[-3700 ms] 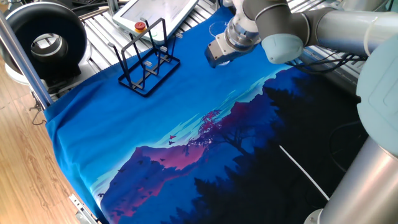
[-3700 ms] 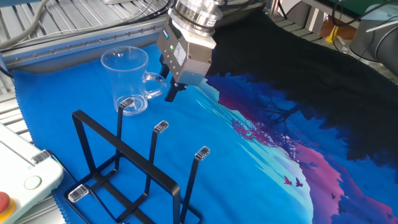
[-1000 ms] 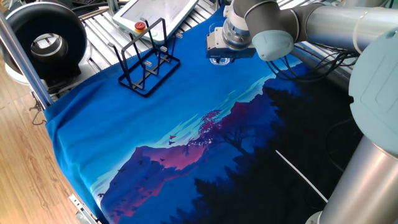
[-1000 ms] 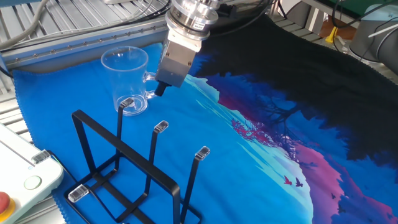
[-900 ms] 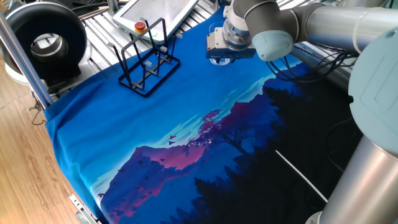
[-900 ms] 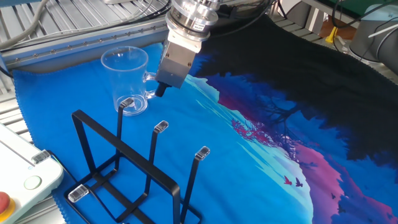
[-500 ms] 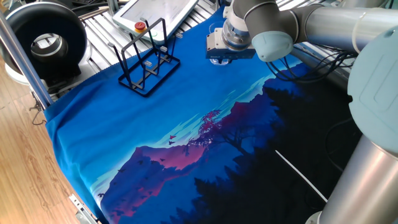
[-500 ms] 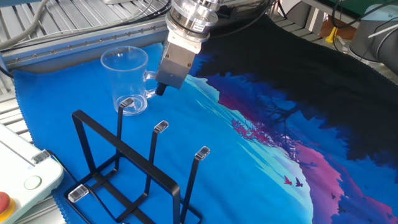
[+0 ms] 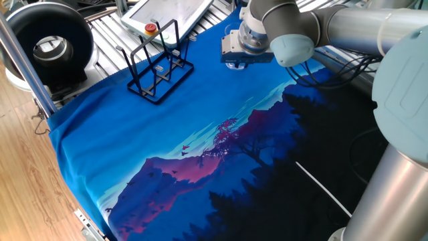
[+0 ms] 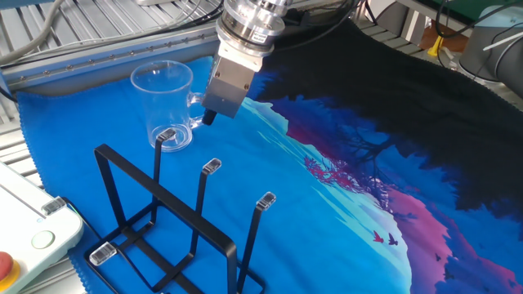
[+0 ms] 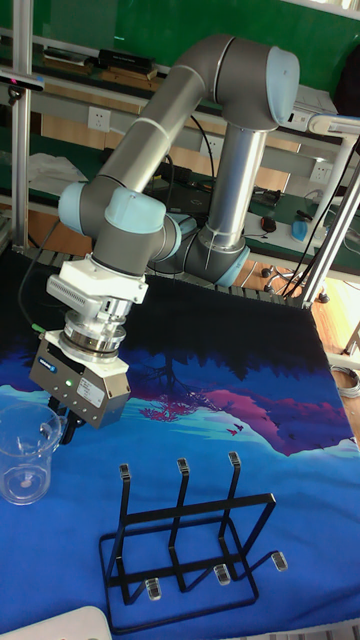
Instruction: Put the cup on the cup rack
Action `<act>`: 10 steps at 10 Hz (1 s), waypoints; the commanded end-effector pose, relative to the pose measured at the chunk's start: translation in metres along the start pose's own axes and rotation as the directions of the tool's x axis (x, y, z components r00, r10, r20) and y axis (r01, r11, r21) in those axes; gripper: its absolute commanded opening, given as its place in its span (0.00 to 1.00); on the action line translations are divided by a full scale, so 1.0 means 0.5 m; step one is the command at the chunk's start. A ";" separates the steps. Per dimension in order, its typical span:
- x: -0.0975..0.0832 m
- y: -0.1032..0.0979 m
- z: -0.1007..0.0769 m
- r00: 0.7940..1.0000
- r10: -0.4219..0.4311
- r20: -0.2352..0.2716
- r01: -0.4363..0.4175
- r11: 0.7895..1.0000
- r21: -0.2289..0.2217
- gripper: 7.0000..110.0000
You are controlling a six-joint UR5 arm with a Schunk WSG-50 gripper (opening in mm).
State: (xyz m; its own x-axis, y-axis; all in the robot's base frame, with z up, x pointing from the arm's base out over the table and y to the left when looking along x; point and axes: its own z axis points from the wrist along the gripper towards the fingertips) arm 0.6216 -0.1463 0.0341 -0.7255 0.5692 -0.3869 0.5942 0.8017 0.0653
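The cup (image 10: pixel 167 102) stood upright and empty on the blue cloth (image 10: pixel 327 220) over the bench, its handle (image 10: pixel 196 110) turned toward my hand (image 10: pixel 210 117). I had tilted the hand in at that handle, apparently to pinch it; the fingers had closed partway. The cup rack (image 10: pixel 176 220) stood near, its prongs bare.

Clear cup (image 10: pixel 166 104), black cup rack (image 10: pixel 167 224), blue mountain-print cloth (image 10: pixel 327 212).
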 end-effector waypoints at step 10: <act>-0.001 -0.004 -0.002 1.000 0.007 0.004 -0.008 1.000 0.016 0.15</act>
State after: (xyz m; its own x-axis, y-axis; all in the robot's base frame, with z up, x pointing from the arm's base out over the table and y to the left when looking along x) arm 0.6247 -0.1473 0.0363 -0.7211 0.5611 -0.4065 0.5932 0.8031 0.0562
